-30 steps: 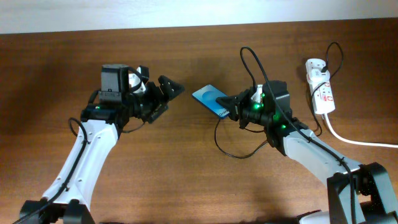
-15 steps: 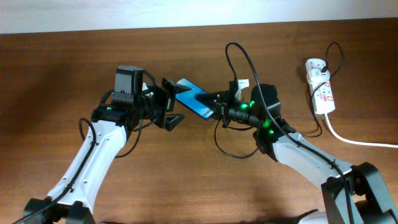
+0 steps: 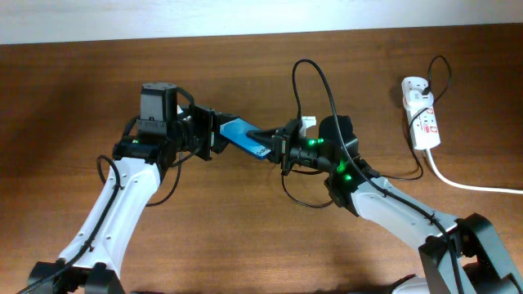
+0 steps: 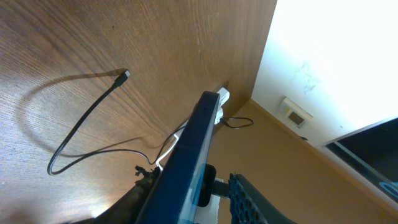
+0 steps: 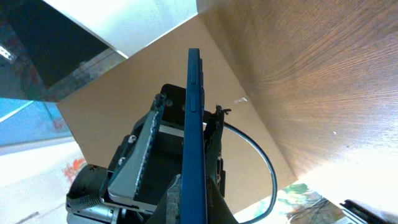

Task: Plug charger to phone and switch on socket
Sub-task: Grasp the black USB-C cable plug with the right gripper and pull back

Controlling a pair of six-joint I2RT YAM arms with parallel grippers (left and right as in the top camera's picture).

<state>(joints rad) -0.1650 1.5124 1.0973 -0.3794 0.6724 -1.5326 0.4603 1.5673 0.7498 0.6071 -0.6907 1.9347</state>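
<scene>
The phone, blue screen up, hangs above the table between both arms. My right gripper is shut on its right end; in the right wrist view the phone stands edge-on out of the right gripper. My left gripper brackets the left end. In the left wrist view the phone rests against one finger of the left gripper, with a gap to the other finger. The charger lies looped on the wood with its tip free. The socket lies far right.
A thick white cord runs from the socket off the right edge. A black robot cable arches above the right arm. The charger's loop lies on the table under the right forearm. A pale wall borders the table's far edge.
The right arm carried the phone left. The left gripper came in around the phone's left end, and its jaws have narrowed from wide open to close about it.
</scene>
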